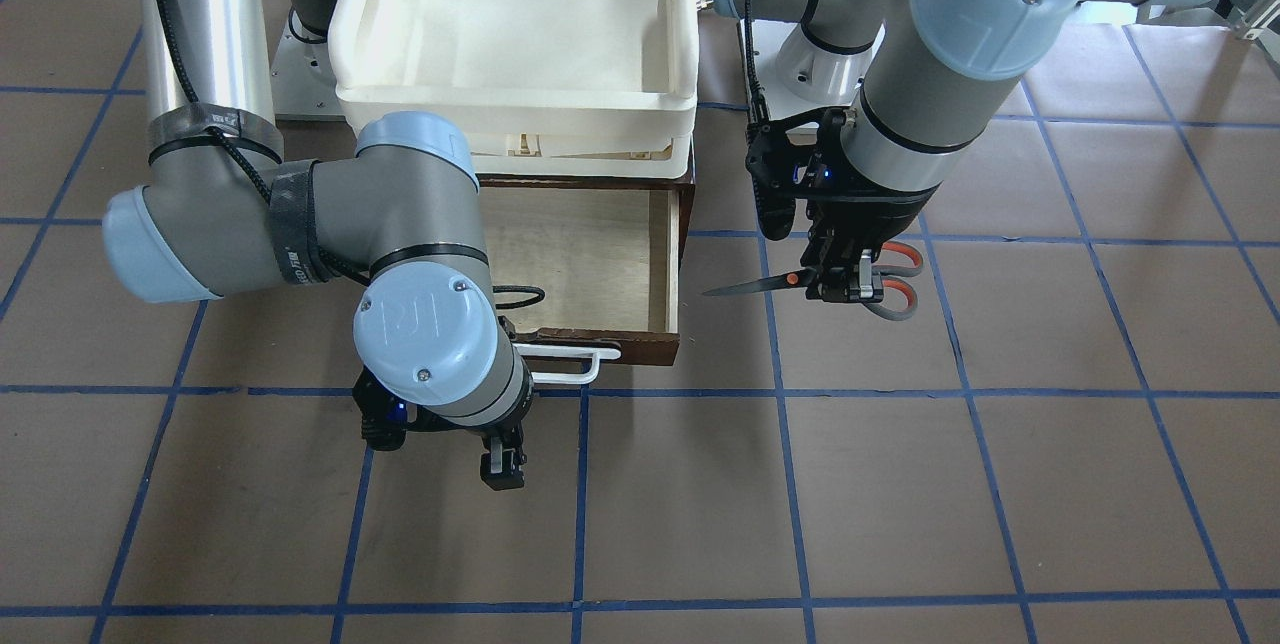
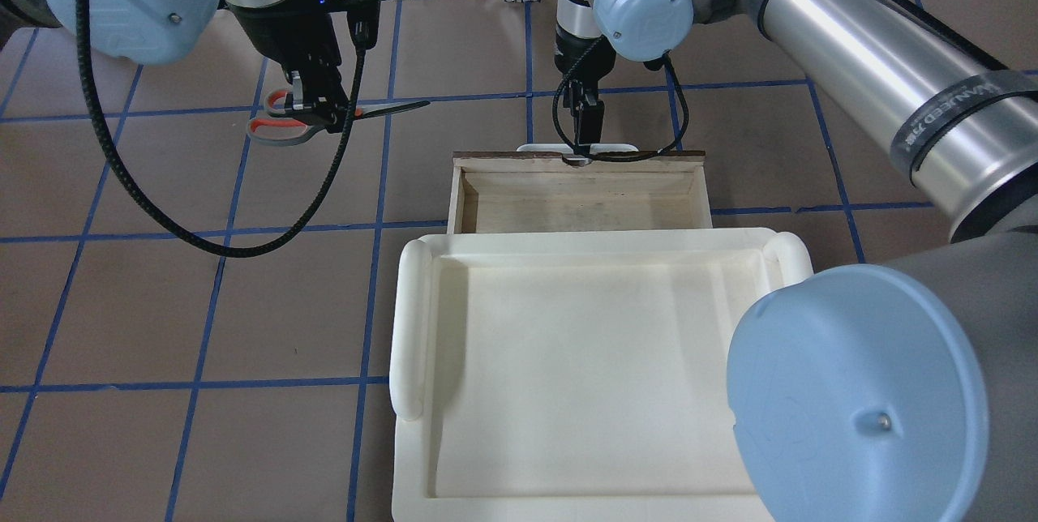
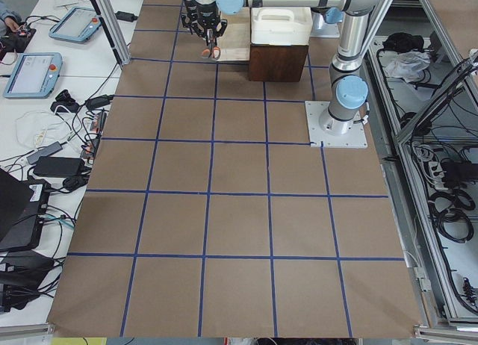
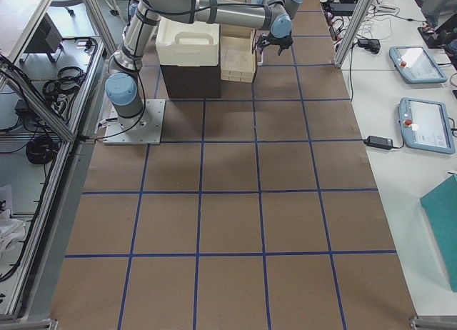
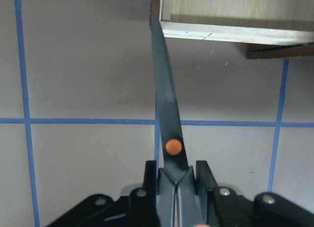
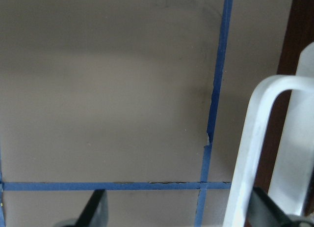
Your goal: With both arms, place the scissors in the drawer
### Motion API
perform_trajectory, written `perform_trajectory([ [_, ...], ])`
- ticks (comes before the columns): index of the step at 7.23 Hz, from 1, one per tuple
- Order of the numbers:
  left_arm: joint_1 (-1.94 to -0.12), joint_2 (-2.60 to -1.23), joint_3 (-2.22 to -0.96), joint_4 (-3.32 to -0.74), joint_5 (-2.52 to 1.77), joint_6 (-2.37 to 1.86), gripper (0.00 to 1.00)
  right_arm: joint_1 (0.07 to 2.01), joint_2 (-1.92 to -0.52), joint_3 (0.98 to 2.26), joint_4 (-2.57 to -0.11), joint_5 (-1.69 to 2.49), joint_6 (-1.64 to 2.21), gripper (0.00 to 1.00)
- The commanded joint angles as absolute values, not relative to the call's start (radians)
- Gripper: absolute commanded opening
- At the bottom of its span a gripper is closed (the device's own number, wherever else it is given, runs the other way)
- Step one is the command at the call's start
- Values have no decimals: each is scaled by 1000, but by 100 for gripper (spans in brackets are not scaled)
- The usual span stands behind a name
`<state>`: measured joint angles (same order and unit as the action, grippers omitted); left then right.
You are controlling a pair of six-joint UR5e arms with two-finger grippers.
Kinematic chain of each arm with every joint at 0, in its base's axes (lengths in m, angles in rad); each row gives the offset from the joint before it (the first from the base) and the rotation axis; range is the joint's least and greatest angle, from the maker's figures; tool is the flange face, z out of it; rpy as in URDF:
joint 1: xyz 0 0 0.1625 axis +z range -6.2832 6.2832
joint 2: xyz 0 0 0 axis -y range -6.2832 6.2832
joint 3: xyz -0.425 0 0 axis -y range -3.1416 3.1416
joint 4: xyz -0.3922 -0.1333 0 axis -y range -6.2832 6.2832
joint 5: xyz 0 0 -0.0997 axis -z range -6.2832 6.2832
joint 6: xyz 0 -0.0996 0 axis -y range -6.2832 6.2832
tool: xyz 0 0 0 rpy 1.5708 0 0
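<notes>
Brown tabletop (image 2: 122,303), taped in blue squares. Left gripper's (image 2: 320,110) jaws clamp the scissors (image 2: 276,126) behind the pivot, blades aimed at the pulled-out drawer (image 2: 456,198), bare plywood inside. A white tray (image 2: 413,319) sits above it. Right gripper's (image 2: 582,137) jaws stand apart at the drawer's handle (image 2: 616,147).

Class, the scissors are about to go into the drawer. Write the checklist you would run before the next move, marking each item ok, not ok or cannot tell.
1. Drawer open: ok. The drawer is pulled out and its plywood floor shows.
2. Grasp: ok. The left end effector is shut on the scissors near the pivot.
3. Scissors above drawer: not ok. They hang beside it, tip pointing at its side wall.
4. Drawer floor free: ok where visible. The part under the white tray is hidden.
5. Right end effector out of the way: ok. It is open by the handle, outside the opening.
</notes>
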<state>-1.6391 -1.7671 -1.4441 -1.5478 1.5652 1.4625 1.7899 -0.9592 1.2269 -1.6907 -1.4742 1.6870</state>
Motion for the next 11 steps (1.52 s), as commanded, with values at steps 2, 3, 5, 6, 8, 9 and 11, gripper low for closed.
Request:
perform_trajectory([
  [2,-1643,-1767,-1447,-1548,1562,1453,0,1783,-945,1206,-1697,-1474,1674,100],
  [3,-1654,-1767,-1447,-1548,1562,1451,0,1782,-940,1204,-1697,-1474,1674,100],
  [5,-1669,-1767,-1447,-1548,1565,1444,0,1782,-959,1204,-1686,-1483,1674,100],
  [6,-1669,-1767,-1447,-1548,1563,1443,0,1782,-991,1207,-1678,-1482,1674,100],
  [8,-1669,-1766,-1448,-1548,1565,1445,0,1782,-1047,1207,-1652,-1485,1660,100],
  [9,-1669,-1769,-1448,-1548,1560,1443,0,1781,-1069,1207,-1638,-1520,1593,100],
  [11,-1669,-1769,-1451,-1548,1554,1442,0,1757,-1141,1216,-1606,-1583,1366,100],
])
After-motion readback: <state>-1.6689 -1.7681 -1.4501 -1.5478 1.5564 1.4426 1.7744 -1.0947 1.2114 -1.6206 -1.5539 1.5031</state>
